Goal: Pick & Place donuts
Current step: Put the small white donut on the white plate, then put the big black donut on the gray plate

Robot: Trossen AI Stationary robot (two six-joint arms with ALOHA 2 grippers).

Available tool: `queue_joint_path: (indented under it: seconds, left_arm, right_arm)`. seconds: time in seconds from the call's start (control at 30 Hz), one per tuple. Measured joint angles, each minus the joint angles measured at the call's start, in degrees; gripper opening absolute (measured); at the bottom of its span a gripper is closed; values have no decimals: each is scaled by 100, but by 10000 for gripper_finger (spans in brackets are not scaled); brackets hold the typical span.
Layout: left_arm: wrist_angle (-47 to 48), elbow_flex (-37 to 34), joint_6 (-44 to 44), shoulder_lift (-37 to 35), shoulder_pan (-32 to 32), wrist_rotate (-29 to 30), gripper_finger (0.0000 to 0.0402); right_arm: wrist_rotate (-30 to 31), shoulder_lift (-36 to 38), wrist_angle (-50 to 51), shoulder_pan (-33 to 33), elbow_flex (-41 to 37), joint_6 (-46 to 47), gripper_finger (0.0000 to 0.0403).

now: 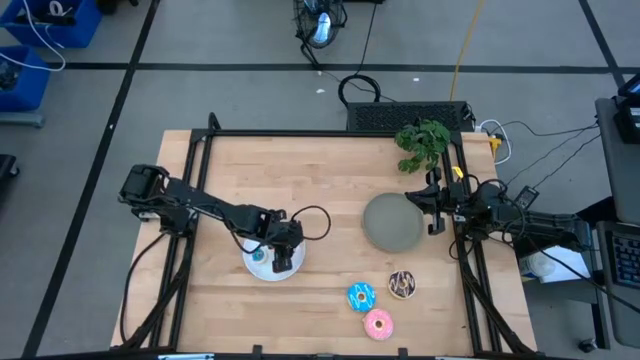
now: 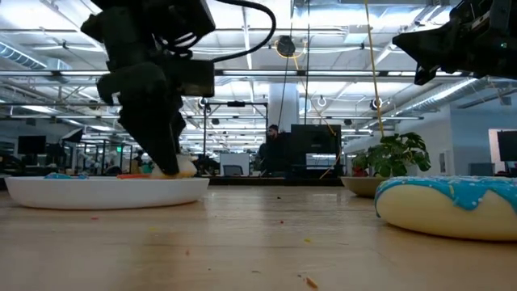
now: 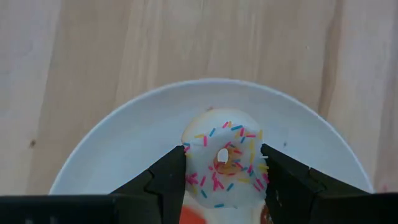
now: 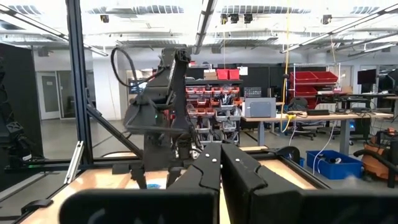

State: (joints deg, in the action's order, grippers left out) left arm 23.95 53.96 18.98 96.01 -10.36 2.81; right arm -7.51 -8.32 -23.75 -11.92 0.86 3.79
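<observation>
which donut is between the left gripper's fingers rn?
The whitish sprinkled donut, on the white plate. The left gripper straddles it. The blue-iced, pink-iced and chocolate donuts lie bare on the table, away from both grippers.

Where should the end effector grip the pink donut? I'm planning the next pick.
Grip the pink donut across its ring from straight above, fingers on two opposite outer edges. It lies flat on the table, so its sides are low. The blue donut sits close beside it, so keep the fingers off that side.
</observation>
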Motion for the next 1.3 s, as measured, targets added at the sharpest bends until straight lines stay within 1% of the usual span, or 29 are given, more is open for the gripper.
queue_joint_path:
  seconds: [0.13,0.2,0.47,0.57,0.67,0.8,0.9,1.03,1.1,1.17,1.23,1.3]
  left_arm:
    - [63,-3,-141,155,-67,34,186]
    - [-60,8,-260,249,-67,28,186]
    - [-37,12,-512,335,-65,28,191]
    - [-3,12,-513,323,-91,-23,212]
    - [-5,53,-509,284,-102,-213,246]
    - [92,178,-656,289,-102,-223,292]
    - [316,379,-749,289,-102,4,319]
    - [1054,889,-898,289,-107,319,340]
    - [1543,1278,-888,289,-136,403,340]
    - [2071,1700,-820,289,-197,612,330]
    - [2498,2086,-830,289,-280,757,307]
    - [2955,2434,-843,289,-378,901,271]
  right_arm:
    - [0,-3,2,2,-2,2,0]
    - [-2,-9,13,0,0,2,0]
    - [10,-87,8,0,1,0,0]
    - [13,-129,-47,0,0,0,0]
    - [18,-133,-37,0,0,-3,0]
    - [20,-136,-42,0,1,-9,0]
    - [20,-136,-42,0,-1,-11,0]
    - [20,-136,-39,0,1,-14,0]
    - [20,-136,-44,0,1,-15,0]
    - [20,-136,-39,0,1,-15,0]
    - [20,-136,-40,0,-1,-15,0]
    - [20,-136,-34,0,-1,-15,0]
